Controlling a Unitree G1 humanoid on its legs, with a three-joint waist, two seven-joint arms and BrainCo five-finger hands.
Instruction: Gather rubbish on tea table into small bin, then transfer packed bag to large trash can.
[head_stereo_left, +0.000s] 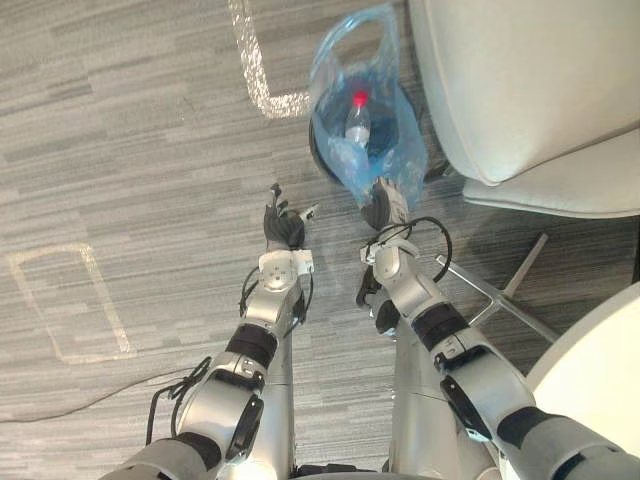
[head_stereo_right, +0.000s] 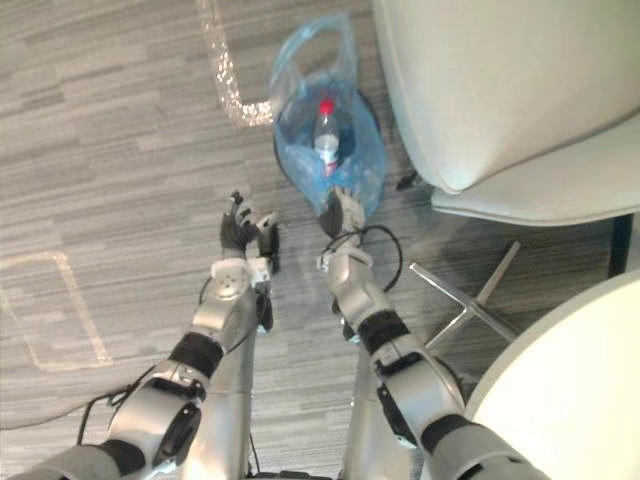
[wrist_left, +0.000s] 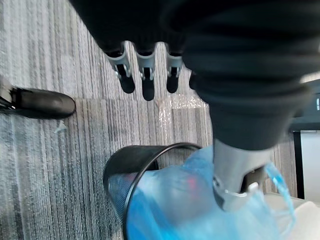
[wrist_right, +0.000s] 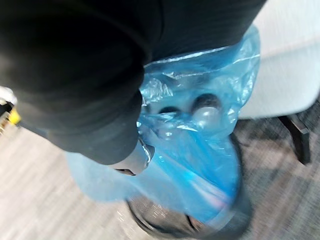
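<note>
Well, my right hand is at the near edge of the blue plastic bag. In the right wrist view my fingertips show darkly through the blue film, curled into it, with my thumb on the outer side, so the bag's wall is pinched between them. The bag's lower part sits inside the rim of the small black bin, and its loose top and handle loop stand up above that rim. A clear bottle with a red cap lies inside the bag. My left hand hangs just beside the bin on its left, apart from it, with its fingers straight and relaxed and nothing in them. The bin stands on the grey carpet, close against a white chair on my right. Pale tape marks lie on the carpet to the left of the bin, and the edge of a white round table shows near my right arm.
</note>
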